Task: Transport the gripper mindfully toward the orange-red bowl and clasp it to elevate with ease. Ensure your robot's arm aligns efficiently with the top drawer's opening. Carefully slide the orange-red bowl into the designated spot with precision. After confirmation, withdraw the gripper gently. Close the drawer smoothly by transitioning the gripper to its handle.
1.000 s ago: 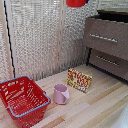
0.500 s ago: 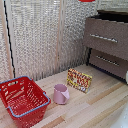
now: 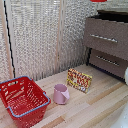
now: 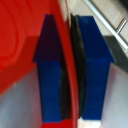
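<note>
In the wrist view my gripper (image 4: 71, 70) is shut on the rim of the orange-red bowl (image 4: 20, 40), with one dark blue finger (image 4: 50, 65) inside the rim and the other outside. In the exterior view only a sliver of the bowl (image 3: 98, 0) shows at the top edge, high above the dresser; the hand is out of that view, but white parts of the robot's arm show at the right edge. The top drawer (image 3: 107, 31) stands pulled out, with a dark gap behind its front. Its silver handle (image 3: 104, 38) runs across the front. A silver bar (image 4: 107, 22) also shows in the wrist view.
The lower drawer (image 3: 107, 62) sits under the top one. On the wooden table are a big red plastic basket (image 3: 22, 100), a pink cup (image 3: 61, 94) and a small printed box (image 3: 79, 80). A white blind (image 3: 40, 35) hangs behind.
The bowl has moved toward the exterior view's right along the top edge, closer to above the dresser. Nothing on the table has moved.
</note>
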You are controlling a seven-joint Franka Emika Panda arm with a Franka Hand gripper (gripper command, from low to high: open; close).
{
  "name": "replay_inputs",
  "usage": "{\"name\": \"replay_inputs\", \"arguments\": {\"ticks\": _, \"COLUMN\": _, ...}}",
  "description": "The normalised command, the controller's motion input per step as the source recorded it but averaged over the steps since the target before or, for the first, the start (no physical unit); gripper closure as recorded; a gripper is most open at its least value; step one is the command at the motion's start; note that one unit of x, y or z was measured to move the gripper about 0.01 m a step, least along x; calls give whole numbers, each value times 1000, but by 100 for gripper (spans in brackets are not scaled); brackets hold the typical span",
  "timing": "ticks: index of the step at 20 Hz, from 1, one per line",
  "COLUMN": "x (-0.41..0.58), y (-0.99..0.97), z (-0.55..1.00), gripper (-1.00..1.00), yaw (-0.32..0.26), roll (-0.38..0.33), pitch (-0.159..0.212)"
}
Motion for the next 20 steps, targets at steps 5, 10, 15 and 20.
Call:
{"name": "replay_inputs", "arguments": {"ticks": 5, "x": 0, "y": -791, "z": 0, "gripper": 100, "yaw": -125, "roll": 34, "pitch": 0}}
{"name": "replay_inputs", "arguments": {"ticks": 10, "x": 2, "y": -699, "z": -33, "gripper": 100, "yaw": -114, "roll": 27, "pitch": 0}}
{"name": "replay_inputs", "arguments": {"ticks": 15, "x": 1, "y": -369, "z": -206, "gripper": 100, "yaw": -77, "roll": -10, "pitch": 5}}
{"name": "replay_inputs", "arguments": {"ticks": 20, "x": -53, "y": -3, "z": -195, "gripper": 100, "yaw": -15, "roll": -36, "pitch": 41}}
